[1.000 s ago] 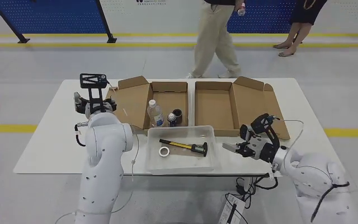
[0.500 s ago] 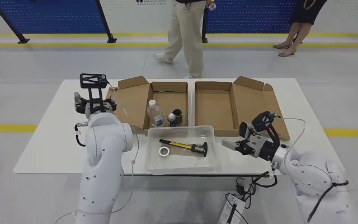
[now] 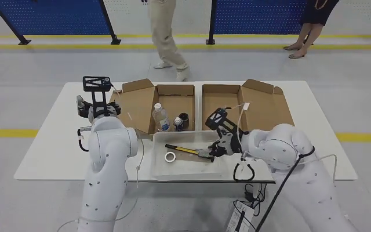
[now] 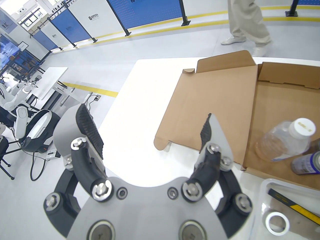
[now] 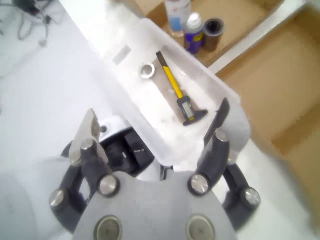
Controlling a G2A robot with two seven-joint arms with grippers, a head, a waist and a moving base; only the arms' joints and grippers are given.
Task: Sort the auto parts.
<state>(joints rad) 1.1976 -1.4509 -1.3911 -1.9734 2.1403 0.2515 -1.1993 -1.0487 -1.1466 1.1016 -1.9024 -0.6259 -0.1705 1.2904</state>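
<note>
While the right gripper (image 3: 211,152) hangs over the tray's (image 3: 186,175) right end in the top view, the caliper (image 3: 188,151) lies just beside it. The right wrist view shows its fingers (image 5: 222,111) spread, with the caliper head below between them. In the left wrist view the left gripper (image 4: 146,116) gapes wide, well apart from the caliper.

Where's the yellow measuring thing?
In the top view, the yellow caliper lies in the clear tray at the table's near edge, beside the white ring.

Eight things at mid-frame, counted by kind.
Two cardboard boxes, left box (image 3: 174,104) and right box (image 3: 223,113); one clear tray (image 3: 186,133); one caliper (image 3: 188,151); one metal ring (image 3: 170,156); one plastic bottle (image 3: 160,118); one spray can (image 3: 178,124); one dark cylinder (image 3: 184,119).
</note>
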